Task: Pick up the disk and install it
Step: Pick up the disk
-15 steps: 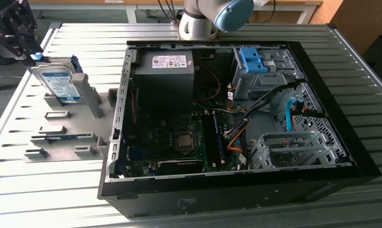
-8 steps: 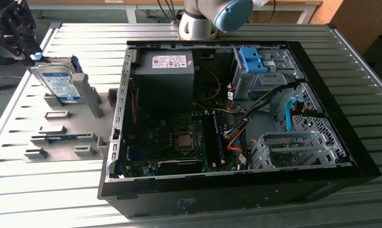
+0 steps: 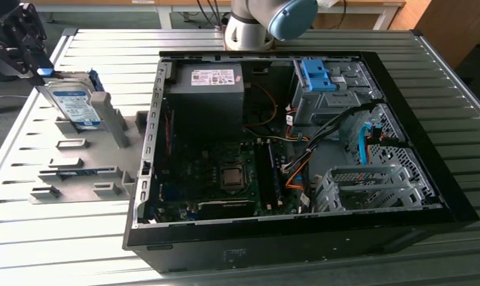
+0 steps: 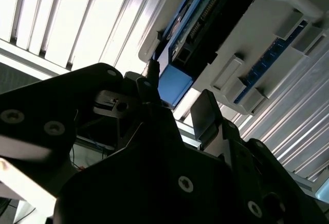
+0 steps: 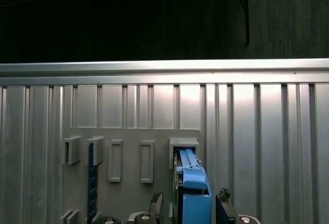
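Note:
The disk (image 3: 74,102), silver with a white-and-blue label in a blue carrier, stands on edge in a slot of the grey holder plate (image 3: 80,179) at the exterior view's left. My gripper (image 3: 39,67) hangs at the disk's far upper end. Both wrist views show the carrier's blue end (image 5: 195,196) (image 4: 172,82) between my two fingers. One fingertip (image 4: 150,77) is close to the blue end and the other (image 4: 207,112) stands a little off it. The gripper (image 5: 190,208) (image 4: 177,96) looks open around it, and the disk rests in its slot.
An open black computer case (image 3: 430,179) lies on the slatted metal table (image 3: 65,250) at the exterior view's right, with a motherboard, cables, a power supply (image 3: 211,83) and a blue-fronted drive cage (image 3: 323,77) at its far side. The arm's base (image 3: 251,27) stands behind the case.

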`<state>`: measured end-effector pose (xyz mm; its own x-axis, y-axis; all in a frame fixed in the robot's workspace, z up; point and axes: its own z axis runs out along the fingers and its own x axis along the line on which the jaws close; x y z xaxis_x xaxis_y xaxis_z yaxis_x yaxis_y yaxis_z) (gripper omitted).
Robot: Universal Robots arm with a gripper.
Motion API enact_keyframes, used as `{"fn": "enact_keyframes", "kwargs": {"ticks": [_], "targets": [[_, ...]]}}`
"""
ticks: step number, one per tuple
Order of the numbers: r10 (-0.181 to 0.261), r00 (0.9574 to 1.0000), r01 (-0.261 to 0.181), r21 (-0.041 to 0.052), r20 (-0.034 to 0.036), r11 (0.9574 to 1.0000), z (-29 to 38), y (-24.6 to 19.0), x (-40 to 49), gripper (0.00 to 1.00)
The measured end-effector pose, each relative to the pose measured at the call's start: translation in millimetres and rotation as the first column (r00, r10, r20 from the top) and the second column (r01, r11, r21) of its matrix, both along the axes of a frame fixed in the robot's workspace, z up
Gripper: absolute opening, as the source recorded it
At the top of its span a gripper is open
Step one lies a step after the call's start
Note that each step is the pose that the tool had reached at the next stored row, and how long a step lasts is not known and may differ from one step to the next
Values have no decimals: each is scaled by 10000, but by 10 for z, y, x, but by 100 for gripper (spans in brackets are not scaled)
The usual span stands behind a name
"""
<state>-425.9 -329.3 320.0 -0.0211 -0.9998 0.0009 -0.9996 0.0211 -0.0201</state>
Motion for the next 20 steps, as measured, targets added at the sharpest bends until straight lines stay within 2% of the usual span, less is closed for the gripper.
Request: {"fn": "enact_keyframes", "kwargs": {"ticks": [7,15,17,20], "targets": [[15,10000,-15,0,4,10000,-79,0,-2,52],[14,10000,-14,5,6,10000,-95,9,-3,52],[16,10000,-16,14,1,10000,-109,11,-2,52],[7,10000,-7,15,-45,10000,-142,12,-3,52]]}}
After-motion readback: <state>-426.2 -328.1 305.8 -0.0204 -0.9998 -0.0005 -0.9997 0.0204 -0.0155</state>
